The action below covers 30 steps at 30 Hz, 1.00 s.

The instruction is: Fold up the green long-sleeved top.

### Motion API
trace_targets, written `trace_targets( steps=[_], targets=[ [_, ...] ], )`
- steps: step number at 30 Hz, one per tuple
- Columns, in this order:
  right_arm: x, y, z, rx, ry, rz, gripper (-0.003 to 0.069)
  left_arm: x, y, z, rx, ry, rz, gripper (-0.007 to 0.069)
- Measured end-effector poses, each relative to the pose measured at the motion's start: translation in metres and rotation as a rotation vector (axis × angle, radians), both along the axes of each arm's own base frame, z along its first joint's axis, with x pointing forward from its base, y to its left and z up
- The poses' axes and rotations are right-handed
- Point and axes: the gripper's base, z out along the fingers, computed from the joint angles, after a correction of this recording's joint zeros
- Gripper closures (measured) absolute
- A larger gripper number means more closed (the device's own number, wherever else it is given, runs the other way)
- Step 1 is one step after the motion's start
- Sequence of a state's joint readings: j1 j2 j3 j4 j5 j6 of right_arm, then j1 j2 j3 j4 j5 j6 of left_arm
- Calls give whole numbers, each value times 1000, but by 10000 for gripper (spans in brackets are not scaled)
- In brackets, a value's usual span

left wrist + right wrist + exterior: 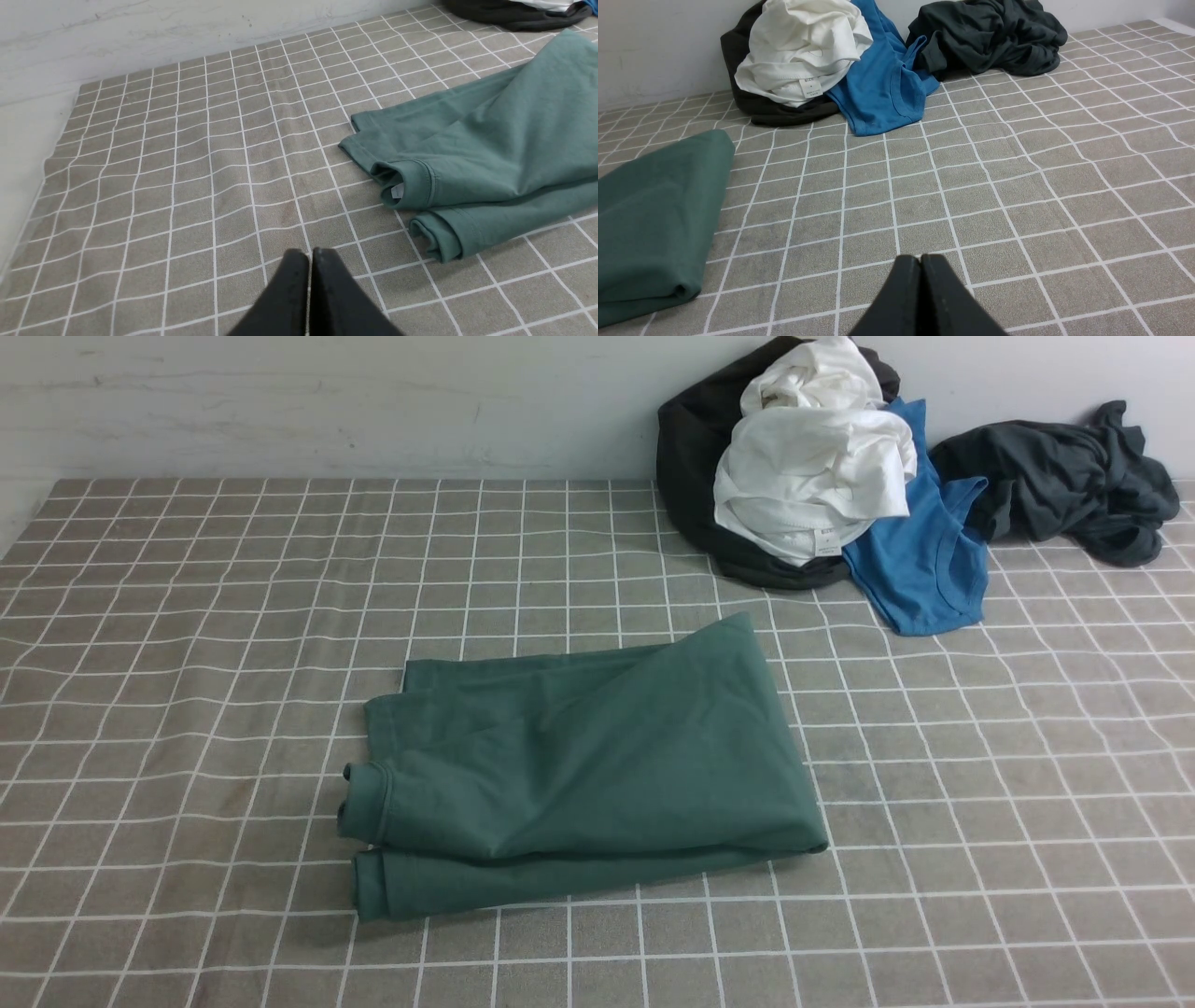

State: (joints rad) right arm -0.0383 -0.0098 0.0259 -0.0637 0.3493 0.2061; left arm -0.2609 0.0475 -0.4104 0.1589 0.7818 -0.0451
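The green long-sleeved top (597,765) lies folded mid-tabletop (980,821). Left gripper (310,254) pressed closed, right gripper (920,259) closed too, both empty above the checked cloth.

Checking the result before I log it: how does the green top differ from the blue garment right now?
The green top is folded into a flat, layered bundle; the blue garment lies loose and unfolded. The green top sits alone mid-table; the blue garment is at the back by the wall, partly under the white garment. The green top shows a tag inside its hem; the blue garment shows none. Both rest on the checked cloth.
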Motion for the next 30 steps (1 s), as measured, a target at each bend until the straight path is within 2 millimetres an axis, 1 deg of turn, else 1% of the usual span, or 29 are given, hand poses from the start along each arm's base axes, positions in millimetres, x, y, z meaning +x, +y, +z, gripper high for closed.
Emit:
trace_targets(
  steps=[3,6,7,8,10,11,13,16,20,23,30],
  targets=[
    [0,0,0,0,1,0,666,3,-1,0,-5,-42,-6,631],
    [0,0,0,0,1,0,666,11,-4,-6,-15,-114,20,631],
    [0,0,0,0,1,0,666,16,-4,-14,-29,-132,49,631],
    [0,0,0,0,1,0,666,17,-5,-15,-34,-148,52,631],
    [0,0,0,0,1,0,666,26,-5,-35,-107,-205,136,631],
    [0,0,0,0,1,0,666,27,-4,-40,-126,-218,158,631],
    [0,0,0,0,1,0,666,30,-1,-61,-174,-246,236,631],
    [0,0,0,0,1,0,666,32,1,-84,-172,-216,286,631],
    [0,0,0,-1,1,0,666,32,2,-91,-157,-166,295,631],
    [0,0,0,-2,1,0,666,30,1,-100,-154,-63,299,631],
    [0,0,0,-3,1,0,666,30,-1,-101,-154,-43,263,631]
  ],
)
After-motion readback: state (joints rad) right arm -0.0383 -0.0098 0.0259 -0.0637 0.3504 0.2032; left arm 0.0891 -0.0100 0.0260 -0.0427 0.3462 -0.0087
